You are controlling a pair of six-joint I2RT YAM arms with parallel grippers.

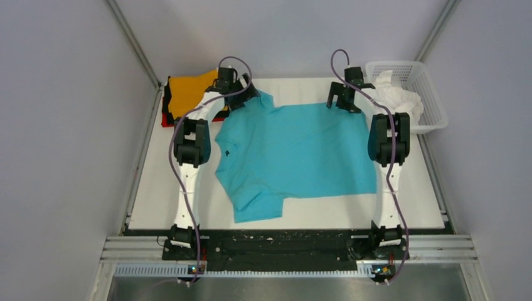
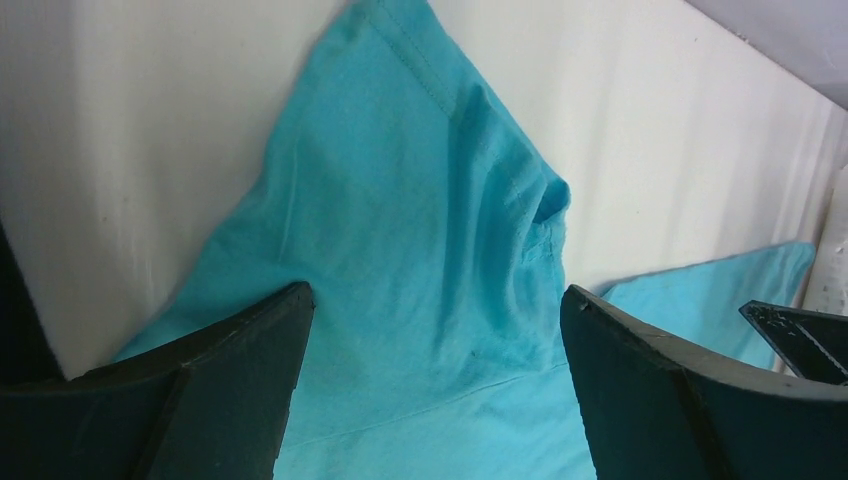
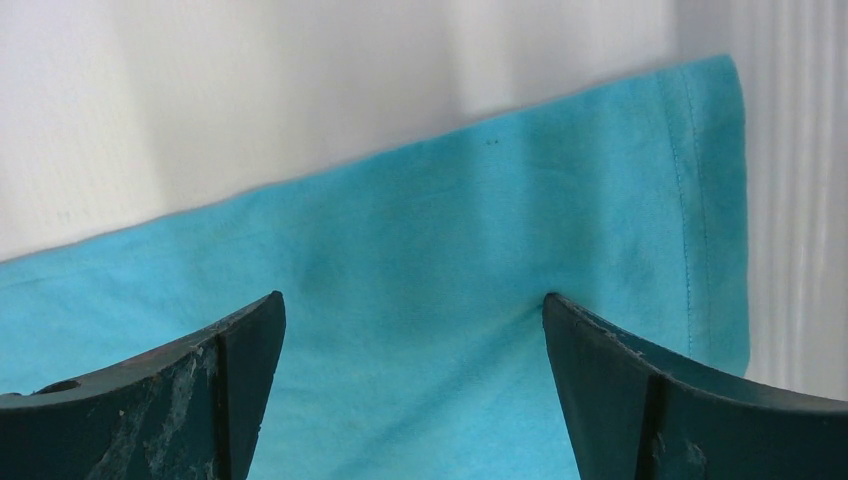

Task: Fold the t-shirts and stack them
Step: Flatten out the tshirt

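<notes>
A teal t-shirt lies spread flat in the middle of the white table, neck to the left and hem to the right. My left gripper is open over its far sleeve, both fingers resting on the cloth. My right gripper is open over the far hem corner, fingers on the cloth. A folded orange t-shirt lies on a stack with black and red edges at the far left. A crumpled white t-shirt sits in the basket.
A white plastic lattice basket stands at the far right corner. Grey walls close in the table on the left, right and back. The arm bases sit on a black rail at the near edge.
</notes>
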